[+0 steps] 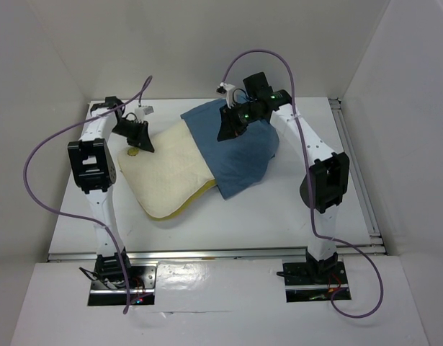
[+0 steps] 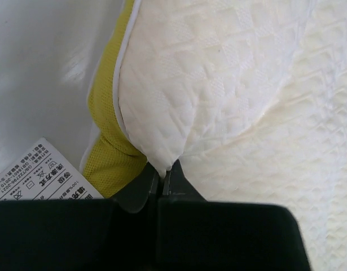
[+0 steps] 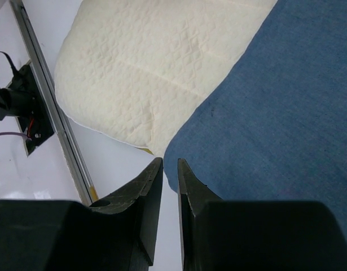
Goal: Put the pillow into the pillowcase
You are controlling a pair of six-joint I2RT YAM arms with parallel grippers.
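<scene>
The cream-white pillow (image 1: 167,176) lies on the table, left of centre. Its right part is inside or under the blue pillowcase (image 1: 243,151); I cannot tell which. My left gripper (image 1: 138,140) is at the pillow's far left corner. In the left wrist view it (image 2: 165,172) is shut on a pinch of the pillow's white cloth (image 2: 218,84), beside the yellow edge band (image 2: 108,152). My right gripper (image 1: 232,126) hovers over the pillowcase. In the right wrist view its jaws (image 3: 170,164) stand a narrow gap apart and empty, above the pillowcase's edge (image 3: 263,124) next to the pillow (image 3: 150,62).
A white care label (image 2: 43,178) hangs by the pillow's yellow band. White walls enclose the table at the back and sides. A metal rail (image 1: 354,166) runs along the table's right edge. Bare table surface (image 1: 279,216) lies in front of the pillow.
</scene>
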